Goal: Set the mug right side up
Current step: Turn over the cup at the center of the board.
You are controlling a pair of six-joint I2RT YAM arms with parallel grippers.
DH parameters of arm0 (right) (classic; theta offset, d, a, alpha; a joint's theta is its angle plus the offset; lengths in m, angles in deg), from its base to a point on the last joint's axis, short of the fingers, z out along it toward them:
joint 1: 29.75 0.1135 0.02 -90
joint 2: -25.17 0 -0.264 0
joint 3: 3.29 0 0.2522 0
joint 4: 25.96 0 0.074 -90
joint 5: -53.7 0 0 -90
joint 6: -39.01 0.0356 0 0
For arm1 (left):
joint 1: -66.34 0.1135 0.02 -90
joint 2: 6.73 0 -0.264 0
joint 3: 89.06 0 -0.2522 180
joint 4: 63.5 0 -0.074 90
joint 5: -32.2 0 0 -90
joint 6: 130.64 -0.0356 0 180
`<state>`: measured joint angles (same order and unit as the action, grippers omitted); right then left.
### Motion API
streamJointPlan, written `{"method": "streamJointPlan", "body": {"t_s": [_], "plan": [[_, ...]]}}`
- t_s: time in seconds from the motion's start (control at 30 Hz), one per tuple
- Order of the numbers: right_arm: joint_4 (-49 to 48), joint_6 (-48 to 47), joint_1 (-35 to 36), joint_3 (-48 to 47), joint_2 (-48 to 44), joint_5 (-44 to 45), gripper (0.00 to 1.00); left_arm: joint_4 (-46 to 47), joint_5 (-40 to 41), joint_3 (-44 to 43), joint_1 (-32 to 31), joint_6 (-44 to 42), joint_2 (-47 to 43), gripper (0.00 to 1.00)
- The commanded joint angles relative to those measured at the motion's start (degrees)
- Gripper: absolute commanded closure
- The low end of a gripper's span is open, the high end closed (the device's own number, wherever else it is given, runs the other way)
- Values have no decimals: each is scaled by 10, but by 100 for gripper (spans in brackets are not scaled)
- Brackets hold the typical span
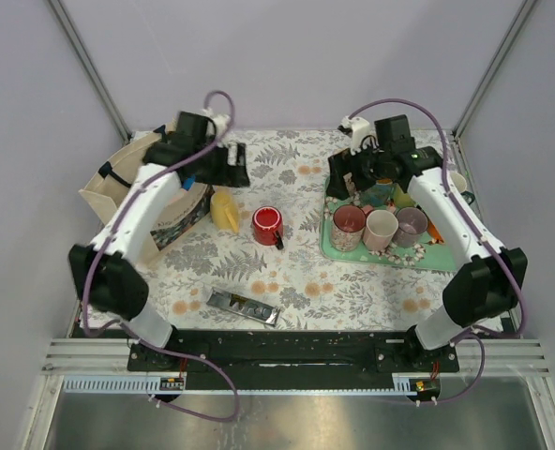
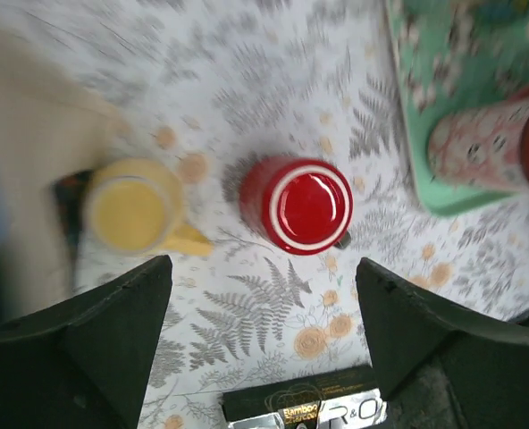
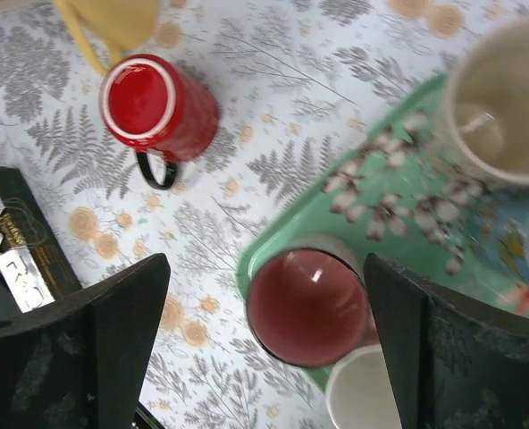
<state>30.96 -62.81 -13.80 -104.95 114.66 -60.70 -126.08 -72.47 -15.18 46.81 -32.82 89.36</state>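
The red mug (image 1: pixel 267 225) stands on the flowered cloth mid-table with a black handle. Its upward face is a flat glossy red disc ringed in white, so it looks base-up. It shows in the left wrist view (image 2: pixel 296 206) and the right wrist view (image 3: pixel 153 105). My left gripper (image 1: pixel 229 167) hovers open and empty behind and left of the mug; in its own view (image 2: pixel 264 299) the mug lies just beyond the fingertips. My right gripper (image 1: pixel 352 178) is open and empty above the tray's left end (image 3: pixel 264 299), over a pink mug (image 3: pixel 307 306).
A yellow mug (image 1: pixel 224 208) lies just left of the red mug. A green flowered tray (image 1: pixel 395 258) at the right holds several upright mugs. A black and silver packet (image 1: pixel 245 307) lies near the front. A cardboard box (image 1: pixel 118 183) stands at the left.
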Motion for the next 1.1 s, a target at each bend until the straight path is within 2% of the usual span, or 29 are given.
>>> {"method": "streamJointPlan", "body": {"t_s": [0.0,0.1,0.17,0.3,0.4,0.47,0.53,0.6,1.0,1.03,1.07], "plan": [[-45,6,79,-25,32,5,0,99,-10,2,46,8,-161,13],[-76,-22,142,-15,59,17,1,163,-13,56,45,-44,-251,12],[-90,-16,174,-14,82,24,1,186,12,86,46,-65,-287,11],[-92,15,218,-23,145,66,1,174,75,107,46,-74,-322,11],[-91,45,229,-31,175,88,0,168,73,133,46,-53,-349,11],[-93,62,233,-34,199,99,9,170,54,153,46,-48,-368,11],[-98,69,242,-32,219,112,24,167,52,159,47,-53,-379,11],[-102,73,250,-26,234,131,31,159,59,157,48,-62,-383,11],[-159,104,272,-22,290,158,35,170,46,163,59,-60,-387,12],[-159,108,272,-23,293,161,36,172,43,164,60,-59,-385,12],[-160,108,272,-23,299,164,43,173,41,164,60,-59,-384,12]]}}
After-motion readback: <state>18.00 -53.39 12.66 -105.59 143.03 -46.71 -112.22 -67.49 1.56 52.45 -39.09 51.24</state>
